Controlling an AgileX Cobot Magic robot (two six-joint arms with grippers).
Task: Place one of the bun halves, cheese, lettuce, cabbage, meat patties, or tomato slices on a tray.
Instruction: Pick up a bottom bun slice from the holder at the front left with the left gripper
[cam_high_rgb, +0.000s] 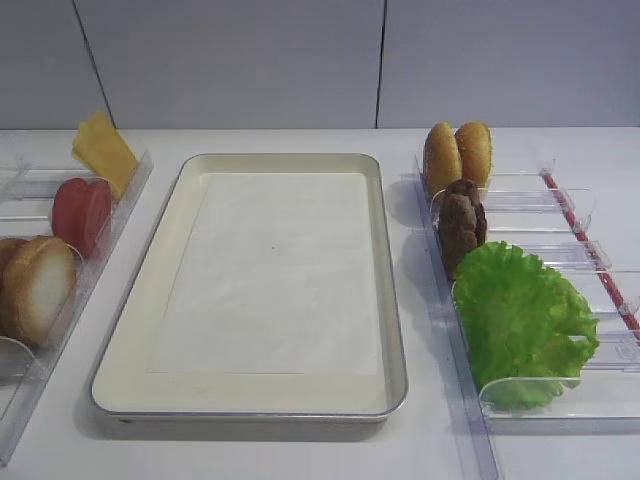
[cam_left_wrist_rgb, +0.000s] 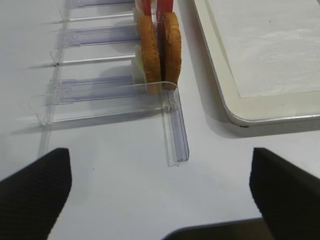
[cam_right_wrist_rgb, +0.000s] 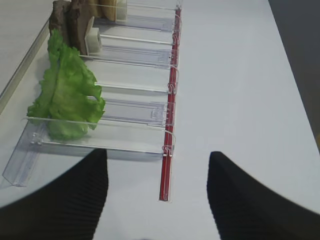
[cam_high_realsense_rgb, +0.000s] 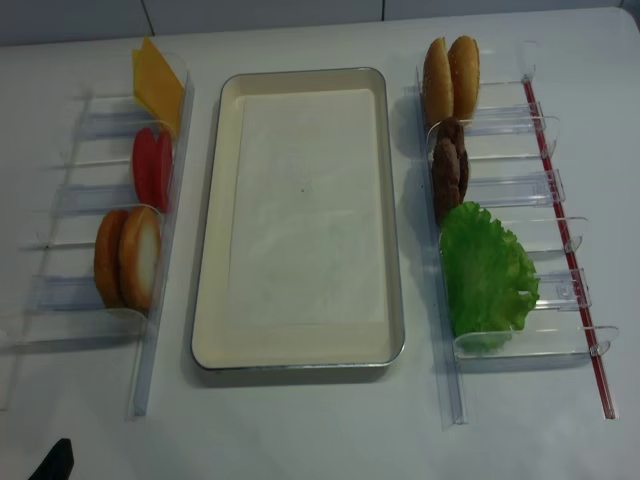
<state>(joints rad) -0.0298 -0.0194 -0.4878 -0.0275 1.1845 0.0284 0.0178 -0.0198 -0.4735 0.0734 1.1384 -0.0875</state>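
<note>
The cream tray (cam_high_rgb: 140, 300) lies mid-table with only its paper liner in it. In the left holder stand the cheese (cam_high_rgb: 103, 150), the tomato slices (cam_high_rgb: 82, 213) and the bun halves (cam_high_rgb: 40, 290), one showing its pale cut face. In the right holder stand the meat patties (cam_high_rgb: 462, 222) and the lettuce (cam_high_rgb: 520, 320). No cabbage shows. My left gripper (cam_left_wrist_rgb: 160, 195) is open over bare table, short of the bun halves (cam_left_wrist_rgb: 160, 45). My right gripper (cam_right_wrist_rgb: 157, 190) is open too, near the front end of the right holder, with the lettuce (cam_right_wrist_rgb: 67, 95) ahead on its left.
Two glossy domed buns (cam_high_rgb: 457, 155) stand at the back of the right holder. Clear plastic holders (cam_high_realsense_rgb: 150, 330) flank the tray on both sides. A red strip (cam_right_wrist_rgb: 170, 125) runs along the right holder's outer edge. The tray corner (cam_left_wrist_rgb: 235, 117) lies ahead-right of my left gripper.
</note>
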